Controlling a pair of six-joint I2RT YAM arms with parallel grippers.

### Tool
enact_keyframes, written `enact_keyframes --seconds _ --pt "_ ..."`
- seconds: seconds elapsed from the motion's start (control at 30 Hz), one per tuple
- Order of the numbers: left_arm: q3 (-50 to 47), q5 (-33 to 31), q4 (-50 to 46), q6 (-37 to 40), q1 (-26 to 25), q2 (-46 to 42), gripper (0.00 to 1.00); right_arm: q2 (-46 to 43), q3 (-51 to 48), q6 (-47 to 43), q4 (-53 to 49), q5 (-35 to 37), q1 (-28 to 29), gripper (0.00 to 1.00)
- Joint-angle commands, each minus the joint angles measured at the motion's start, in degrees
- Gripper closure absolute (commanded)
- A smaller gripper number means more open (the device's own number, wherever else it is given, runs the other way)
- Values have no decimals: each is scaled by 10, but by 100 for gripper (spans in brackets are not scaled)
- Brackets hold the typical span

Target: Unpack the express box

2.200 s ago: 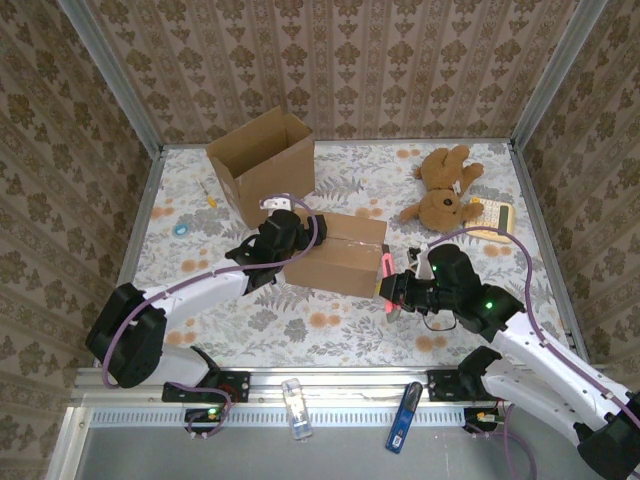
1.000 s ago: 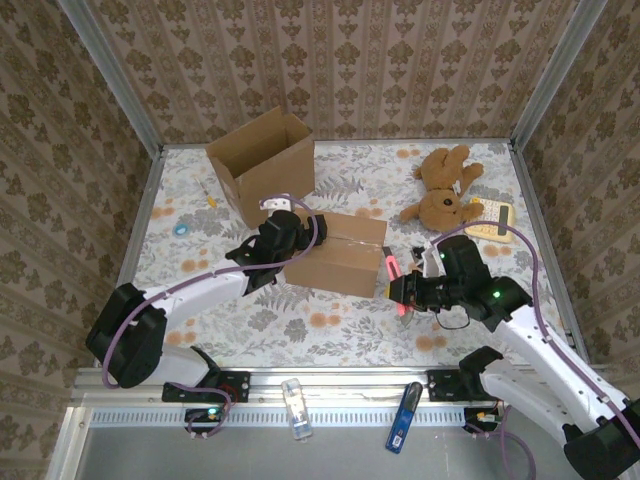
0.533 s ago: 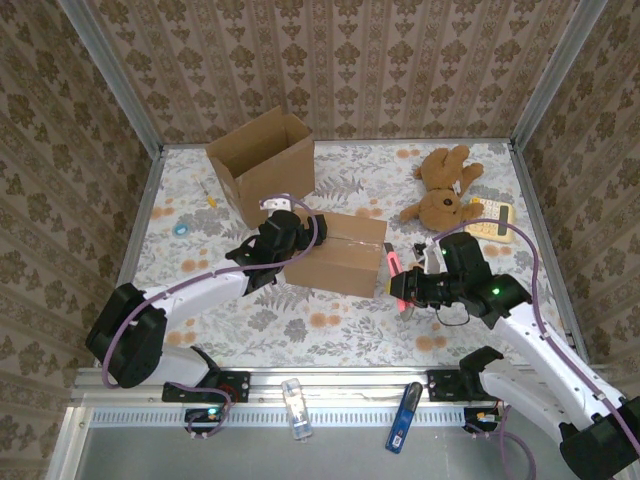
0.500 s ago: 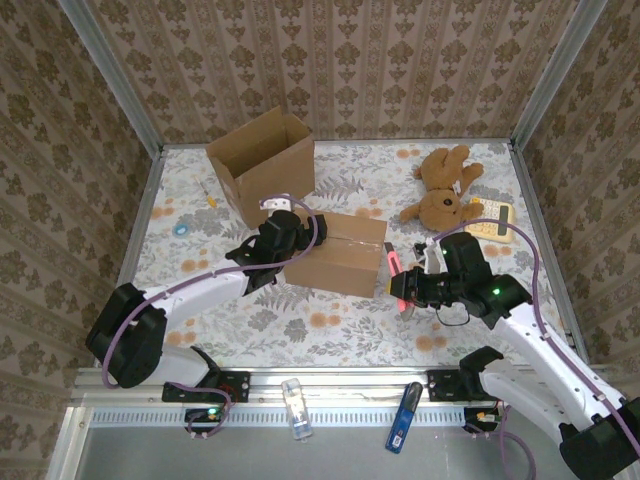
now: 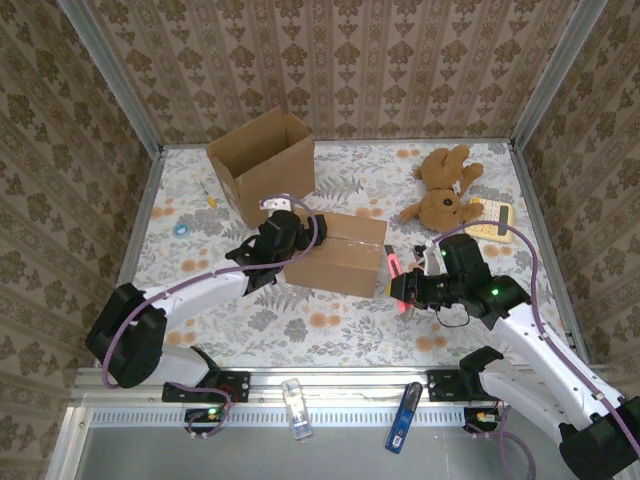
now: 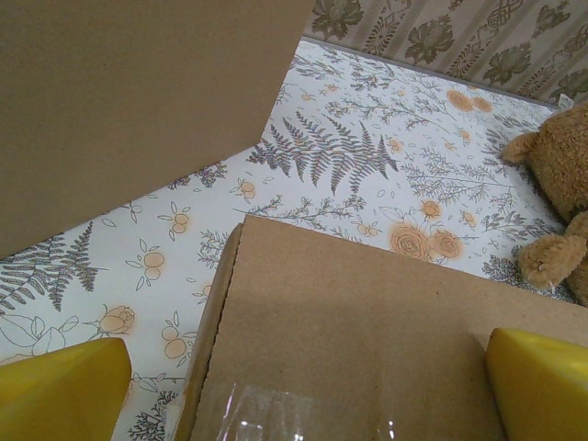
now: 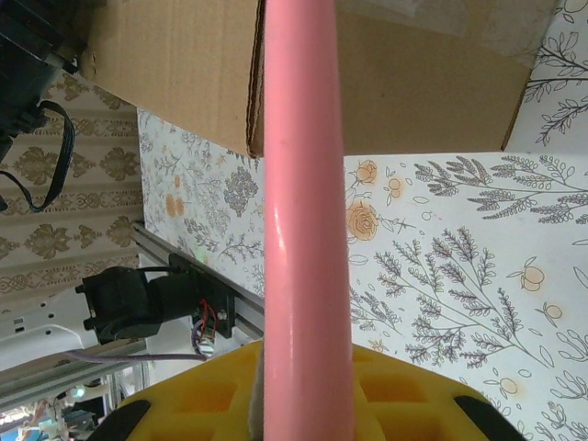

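The job stands at the opening step. The closed brown cardboard express box [image 5: 335, 255] lies flat at the middle of the floral table [image 5: 330, 330], its flaps sealed with clear tape [image 6: 276, 424].

The left gripper [image 5: 283, 243] sits at the box's 9 o'clock end. Its jaws are spread wide, with one yellow pad [image 6: 60, 390] off the box edge over the table and the other over the lid. It looks set to steady the box rather than to clamp it.

The right gripper [image 5: 410, 290], at the box's 4 o'clock, is closed tight on a slim pink plastic tool [image 5: 393, 268], probably a cutter. The tool's far end points towards 12 o'clock and lies just beside the box's 3 o'clock end.

The next move likely calls for lifting the tip onto the lid and running it along the taped seam while the left arm braces the box.

An open brown cardboard carton [image 5: 262, 160] stands at 11 o'clock of the box. A brown plush teddy bear [image 5: 440, 190] lies at 2 o'clock.
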Motion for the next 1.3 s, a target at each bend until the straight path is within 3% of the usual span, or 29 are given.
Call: enact_keyframes --seconds 0.0,0.63,1.27 --pt "-46 5 -136 1 1 39 2 -2 -10 4 18 -19 -3 100" --pt "-48 7 -131 -1 1 44 2 -17 -37 42 64 -36 4 100" --pt "-50 7 -131 -3 1 46 2 -18 -48 44 39 -31 21 100"
